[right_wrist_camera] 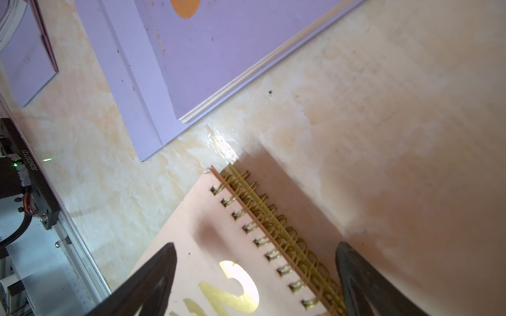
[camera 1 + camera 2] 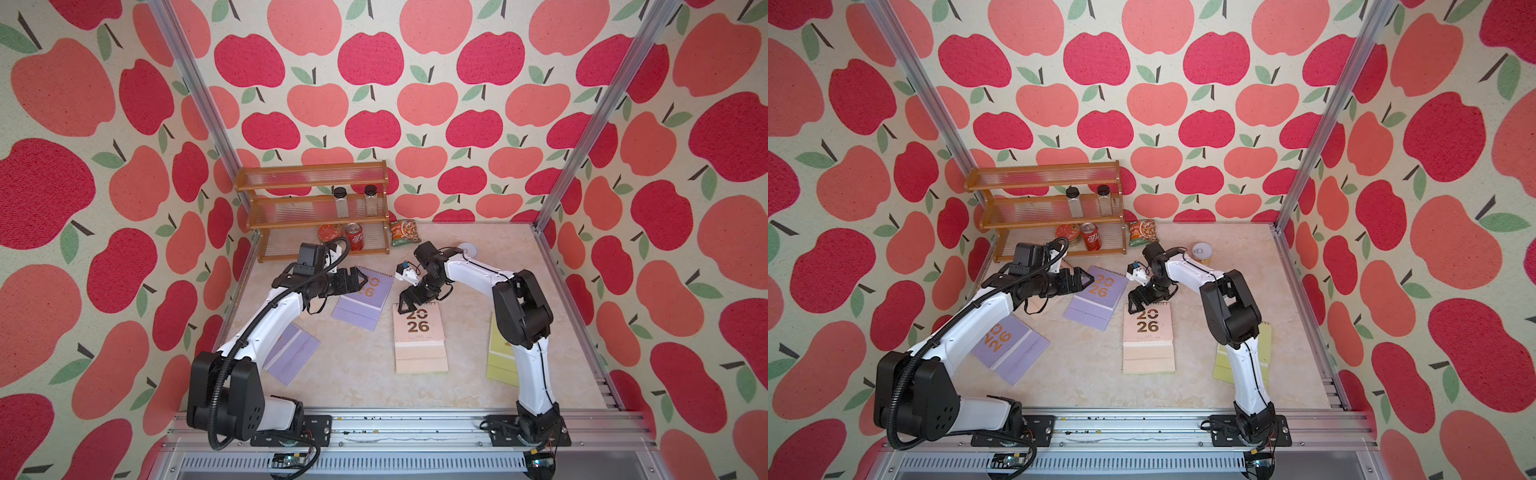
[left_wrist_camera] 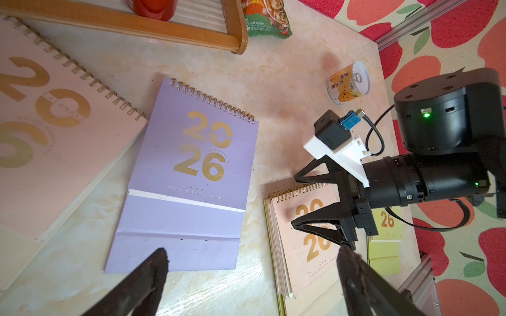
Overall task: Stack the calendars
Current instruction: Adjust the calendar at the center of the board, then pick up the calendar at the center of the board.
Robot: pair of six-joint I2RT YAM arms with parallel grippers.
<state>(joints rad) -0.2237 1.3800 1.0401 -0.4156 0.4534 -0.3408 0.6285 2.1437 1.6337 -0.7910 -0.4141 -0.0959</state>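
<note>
Several calendars lie flat on the marble table. A lilac calendar (image 2: 365, 303) (image 3: 191, 169) lies left of centre, and my open left gripper (image 2: 360, 279) (image 3: 252, 254) hovers over its spiral end with nothing in it. A second lilac calendar (image 2: 1009, 345) lies partly under the left arm. A pink calendar (image 3: 49, 142) lies by the shelf. In the centre another pink calendar (image 2: 419, 328) (image 1: 219, 246) rests on a yellow-green one (image 3: 279, 301). My open right gripper (image 2: 402, 302) (image 1: 256, 249) stands over its spiral edge. A yellow-green calendar (image 2: 498, 353) is half hidden behind the right arm.
A wooden three-tier shelf (image 2: 316, 183) stands at the back left with two jars, a red can and a tin. A green snack packet (image 2: 404, 232) leans beside it. A small can (image 2: 1202, 251) (image 3: 349, 82) stands behind the right arm. Metal rails border the table.
</note>
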